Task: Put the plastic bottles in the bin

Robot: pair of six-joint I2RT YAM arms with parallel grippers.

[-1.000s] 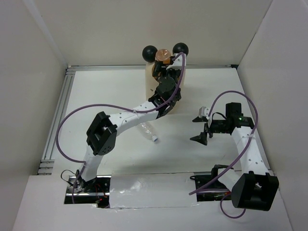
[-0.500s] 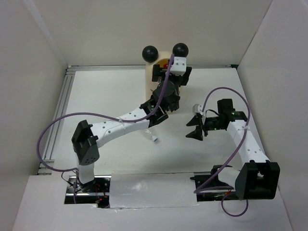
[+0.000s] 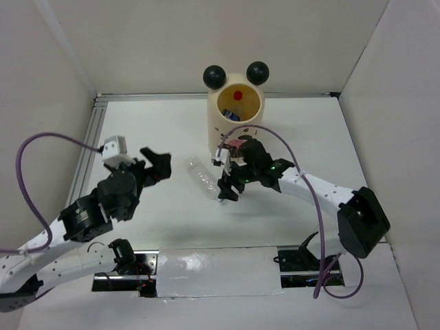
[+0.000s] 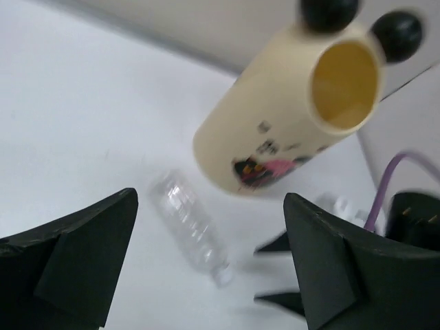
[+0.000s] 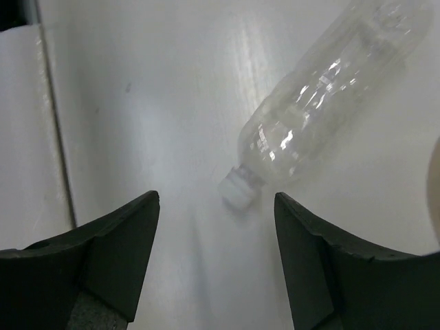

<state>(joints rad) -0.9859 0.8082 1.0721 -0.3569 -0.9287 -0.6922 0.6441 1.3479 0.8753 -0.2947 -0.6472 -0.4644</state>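
White table [image 3: 137, 124] held one clear bottle [image 3: 201, 175] lying on its side mid-frame, just below the bin [image 3: 214, 130], with the right gripper [image 3: 227, 185] spread beside its cap and the left gripper [image 3: 158, 165] spread at mid-left; pinching near that narrow cap could squirt the round bottle away.

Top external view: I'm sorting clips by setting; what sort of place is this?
Probably a robot test cell: walls box in a table, left arm and right arm based at its near edge, bin and bottle as props.
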